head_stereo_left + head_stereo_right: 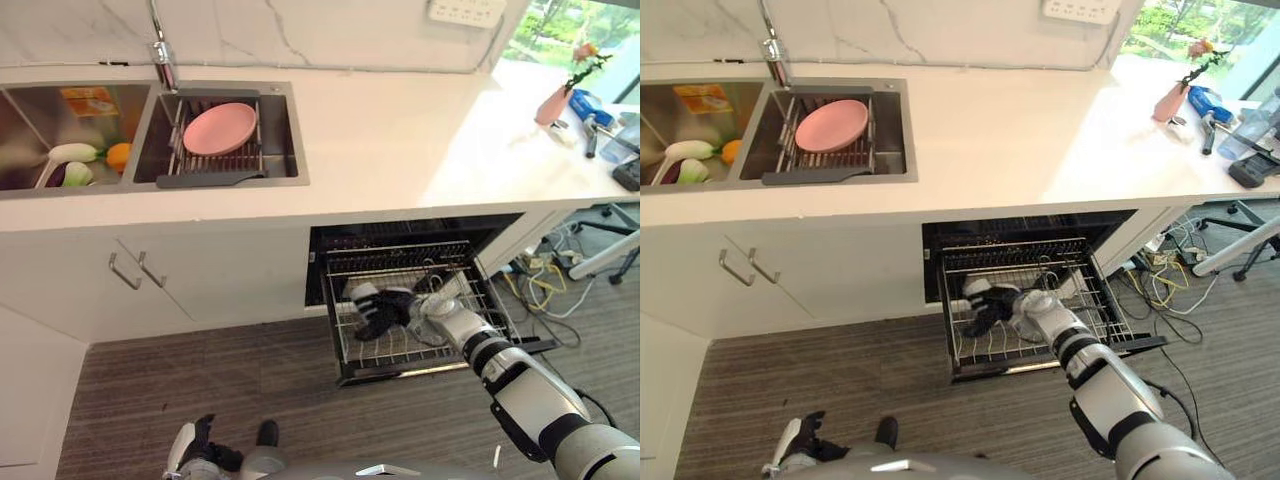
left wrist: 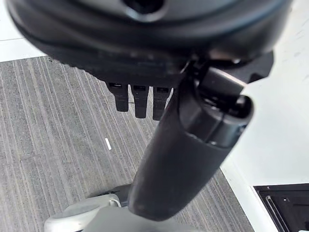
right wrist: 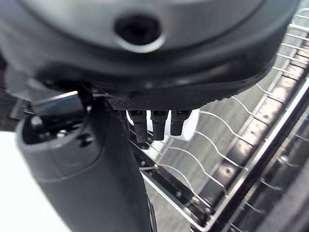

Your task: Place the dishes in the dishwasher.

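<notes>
**A:** Pink plate (image 1: 219,128) is sitting on the dark drying rack (image 1: 215,160) inside the right basin of the steel sink (image 1: 285,140), just in front of the faucet (image 1: 160,50). Nothing's touching it. White countertop (image 1: 400,140) runs off to the right of the sink, and the left basin has a few things in it, something orange (image 1: 118,155) plus some white and green bits, can't tell what they are.

**B:** and the dishwasher?

**A:** Dishwasher (image 1: 410,235) is open, below the counter and right of the sink. Its wire rack (image 1: 420,310) is pulled out over the striped floor (image 1: 200,390). The right hand (image 1: 385,308) is down over that rack, near its left-middle part. In the right wrist view the fingers (image 3: 154,123) point out fairly straight over the wires, not wrapped around anything, so I'd call it relaxed and empty. There's something white past the fingertips, too hidden to name.

**B:** left hand?

**A:** Left hand (image 1: 195,445) hangs low over the floor, well below the sink cabinet. Fingers (image 2: 140,99) look straight, holding nothing.

**B:** anything else up top?

**A:** Pink vase (image 1: 553,103) with a flower at the far right end of the counter, well away from the sink.
</notes>
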Controlling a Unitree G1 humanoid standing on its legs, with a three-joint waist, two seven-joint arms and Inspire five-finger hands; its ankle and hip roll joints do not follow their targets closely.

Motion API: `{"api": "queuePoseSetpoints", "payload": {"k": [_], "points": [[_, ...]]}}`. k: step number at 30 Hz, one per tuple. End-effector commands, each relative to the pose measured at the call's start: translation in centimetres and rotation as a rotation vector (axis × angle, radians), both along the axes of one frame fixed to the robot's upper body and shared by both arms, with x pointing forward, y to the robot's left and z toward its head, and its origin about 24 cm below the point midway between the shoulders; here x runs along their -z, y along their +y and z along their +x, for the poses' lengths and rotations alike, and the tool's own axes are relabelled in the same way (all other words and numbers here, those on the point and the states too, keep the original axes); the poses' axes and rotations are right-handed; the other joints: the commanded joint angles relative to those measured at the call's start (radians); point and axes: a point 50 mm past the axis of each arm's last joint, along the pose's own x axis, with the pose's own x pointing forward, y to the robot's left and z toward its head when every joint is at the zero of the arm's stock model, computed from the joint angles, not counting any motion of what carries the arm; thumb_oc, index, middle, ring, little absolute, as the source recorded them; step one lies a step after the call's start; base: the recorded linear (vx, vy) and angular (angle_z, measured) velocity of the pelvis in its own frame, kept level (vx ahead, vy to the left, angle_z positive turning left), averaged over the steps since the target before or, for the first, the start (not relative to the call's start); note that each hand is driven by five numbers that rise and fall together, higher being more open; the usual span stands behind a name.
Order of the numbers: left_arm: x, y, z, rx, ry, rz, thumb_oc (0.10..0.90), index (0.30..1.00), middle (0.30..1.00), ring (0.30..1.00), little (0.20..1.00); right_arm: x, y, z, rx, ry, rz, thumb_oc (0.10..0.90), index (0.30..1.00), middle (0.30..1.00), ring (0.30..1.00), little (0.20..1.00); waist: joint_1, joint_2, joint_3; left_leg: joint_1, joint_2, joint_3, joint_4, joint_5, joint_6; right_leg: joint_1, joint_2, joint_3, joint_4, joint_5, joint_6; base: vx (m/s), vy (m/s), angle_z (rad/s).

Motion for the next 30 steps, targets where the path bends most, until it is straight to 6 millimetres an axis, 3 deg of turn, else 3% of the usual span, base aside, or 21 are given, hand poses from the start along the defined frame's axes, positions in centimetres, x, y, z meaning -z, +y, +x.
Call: {"api": "queuePoseSetpoints", "payload": {"k": [1, 2, 6, 10, 11, 12, 14, 18, 23, 24, 26, 28, 29, 30], "points": [[-0.6, 1.3, 1.4, -0.064, -0.055, 0.053, 0.800, 0.900, 0.900, 0.900, 0.900, -7.5, 1.4, 1.7, 0.043, -0.486, 0.192, 0.800, 0.900, 0.900, 0.900, 0.900, 0.003, -0.039, 0.028, 0.022, 0.084, 0.033, 0.003, 0.003, -0.067, 0.050, -0.122, 0.011, 0.010, 0.011, 0.106, -0.01, 0.039, -0.06], [-0.6, 1.3, 1.4, -0.066, -0.051, 0.056, 0.800, 0.900, 0.900, 0.900, 0.900, -8.4, 1.1, 0.9, 0.094, -0.556, 0.280, 0.800, 0.900, 0.900, 0.900, 0.900, -0.003, -0.034, 0.029, 0.021, 0.083, 0.033, 0.003, 0.003, -0.066, 0.049, -0.123, 0.011, 0.010, 0.010, 0.107, 0.00, 0.013, -0.05], [-0.6, 1.3, 1.3, -0.064, -0.049, 0.059, 0.800, 0.900, 0.900, 0.900, 0.900, -8.8, 0.3, 0.1, 0.136, -0.606, 0.319, 0.800, 0.900, 0.900, 0.900, 0.900, -0.006, -0.028, 0.028, 0.021, 0.082, 0.032, 0.003, 0.002, -0.066, 0.051, -0.124, 0.009, 0.010, 0.009, 0.108, 0.00, 0.007, -0.10], [-0.6, 1.1, 1.1, -0.054, -0.061, 0.061, 0.800, 0.900, 0.900, 0.900, 0.900, -15.7, -0.5, -5.2, 0.134, -1.006, 0.568, 0.800, 0.900, 0.900, 0.900, 0.900, -0.029, -0.004, 0.022, 0.028, 0.085, 0.035, 0.003, 0.000, -0.064, 0.055, -0.124, 0.011, 0.010, 0.005, 0.108, 0.00, -0.008, 0.05], [-0.6, 1.0, 1.1, -0.053, -0.060, 0.061, 0.800, 0.900, 0.900, 0.900, 0.900, -15.6, -0.5, -5.3, 0.135, -1.005, 0.568, 0.800, 0.900, 0.900, 0.900, 0.900, -0.028, -0.003, 0.021, 0.029, 0.085, 0.035, 0.003, -0.001, -0.064, 0.055, -0.124, 0.011, 0.010, 0.005, 0.108, 0.02, -0.023, 0.04], [-0.6, 0.9, 1.1, -0.062, -0.077, 0.055, 0.800, 0.900, 0.900, 0.900, 0.900, -17.6, -0.3, -6.7, 0.116, -1.106, 0.681, 0.800, 0.900, 0.900, 0.900, 0.900, -0.036, 0.004, 0.022, 0.038, 0.087, 0.038, 0.003, -0.004, -0.063, 0.059, -0.122, 0.018, 0.010, 0.002, 0.106, 0.01, -0.017, -0.12], [-0.6, 0.7, 1.0, -0.077, -0.095, 0.056, 0.800, 0.900, 0.900, 0.900, 0.900, -19.7, 0.1, -8.0, 0.058, -1.211, 0.760, 0.800, 0.900, 0.900, 0.900, 0.900, -0.044, 0.010, 0.014, 0.036, 0.087, 0.039, 0.003, -0.001, -0.062, 0.053, -0.121, 0.025, 0.010, 0.003, 0.105, 0.01, -0.017, -0.14], [-0.8, 1.1, 0.7, -0.117, -0.110, 0.101, 0.800, 0.900, 0.900, 0.900, 0.900, -22.3, 1.1, -9.2, -0.029, -1.326, 0.828, 0.800, 0.900, 0.900, 0.900, 0.900, -0.048, 0.024, 0.012, 0.032, 0.089, 0.037, 0.003, 0.006, -0.068, 0.049, -0.118, 0.029, 0.010, 0.000, 0.100, 0.00, -0.036, -0.03], [-1.1, 1.6, 0.8, -0.135, -0.133, 0.141, 0.800, 0.900, 0.900, 0.900, 0.900, -23.7, 1.9, -9.7, -0.096, -1.385, 0.851, 0.800, 0.900, 0.900, 0.900, 0.900, -0.046, 0.048, 0.036, -0.004, 0.087, 0.036, 0.003, 0.037, -0.083, 0.046, -0.119, 0.016, 0.010, -0.002, 0.098, -0.05, -0.021, 0.07], [-1.3, 1.5, 1.9, -0.156, -0.177, 0.136, 0.800, 0.900, 0.900, 0.900, 0.900, -24.4, 1.3, -9.8, -0.113, -1.446, 0.783, 0.800, 0.900, 0.900, 0.900, 0.900, -0.056, 0.049, 0.073, -0.111, 0.061, 0.078, 0.128, 0.049, -0.084, 0.038, -0.153, -0.018, 0.010, 0.006, 0.095, -0.17, 0.002, 0.18], [-1.4, 1.3, 2.4, -0.165, -0.189, 0.131, 0.800, 0.900, 0.900, 0.900, 0.900, -24.8, 1.2, -10.0, -0.119, -1.453, 0.793, 0.800, 0.900, 0.900, 0.900, 0.900, -0.064, 0.046, 0.077, -0.160, 0.048, 0.105, 0.175, 0.045, -0.079, 0.027, -0.169, -0.036, 0.010, 0.012, 0.095, -0.16, 0.042, 0.86], [-1.4, 1.4, 2.7, -0.234, -0.203, 0.125, 0.800, 0.900, 0.900, 0.900, 0.900, -24.8, 0.7, -10.0, -0.095, -1.445, 0.810, 0.800, 0.900, 0.900, 0.900, 0.900, -0.084, 0.045, 0.062, -0.189, 0.085, 0.178, 0.185, 0.050, -0.078, 0.012, -0.186, -0.056, 0.010, 0.013, 0.105, 0.00, 0.203, 1.37], [-1.3, 2.0, 1.7, -0.296, -0.173, 0.132, 0.800, 0.900, 0.900, 0.900, 0.900, -24.3, 0.6, -10.0, -0.081, -1.401, 0.852, 0.800, 0.900, 0.900, 0.900, 0.900, -0.085, 0.037, 0.054, -0.155, 0.176, 0.169, 0.130, 0.082, -0.100, 0.014, -0.203, -0.053, 0.010, 0.032, 0.128, 0.19, 0.404, 0.50], [-1.2, 2.4, 1.1, -0.310, -0.154, 0.140, 0.800, 0.900, 0.900, 0.900, 0.900, -24.3, 0.7, -10.2, -0.082, -1.390, 0.879, 0.800, 0.900, 0.900, 0.900, 0.900, -0.081, 0.033, 0.050, -0.132, 0.220, 0.162, 0.102, 0.107, -0.113, 0.025, -0.219, -0.050, 0.010, 0.046, 0.144, 0.25, 0.510, 0.08]]}}
